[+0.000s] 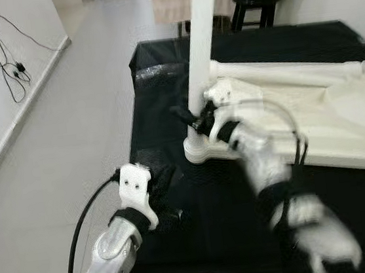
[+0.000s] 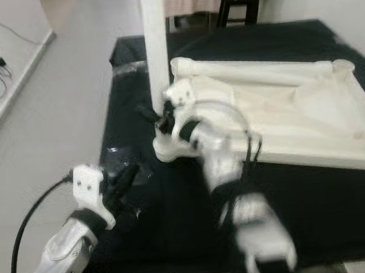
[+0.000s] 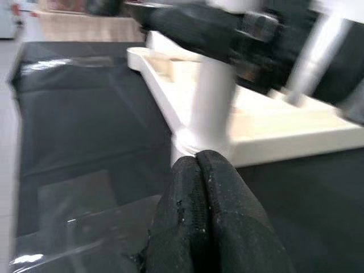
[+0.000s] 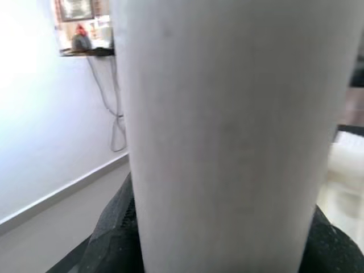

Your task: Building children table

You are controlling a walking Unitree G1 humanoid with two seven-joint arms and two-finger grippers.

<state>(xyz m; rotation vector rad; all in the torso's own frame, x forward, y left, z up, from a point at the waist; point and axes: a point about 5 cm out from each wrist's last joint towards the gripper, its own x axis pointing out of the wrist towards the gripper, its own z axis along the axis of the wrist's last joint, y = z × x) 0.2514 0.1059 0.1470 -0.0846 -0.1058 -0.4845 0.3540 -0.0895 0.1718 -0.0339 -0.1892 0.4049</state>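
White table leg [image 1: 202, 48] stands upright at the near corner of the upturned tabletop [image 1: 313, 121], on the black worktop [image 1: 201, 240]. Right tool [image 1: 197, 120] is clamped on the leg near its base. At eight o'clock, left tool [image 3: 207, 222] rests, fingers together.

Our left hand [image 3: 196, 170] hangs with its two black fingers pressed together, just short of the white table leg [image 3: 211, 108]. That leg rises from the corner of the white tabletop [image 3: 273, 128], which lies on the black-covered counter [image 3: 74, 125].
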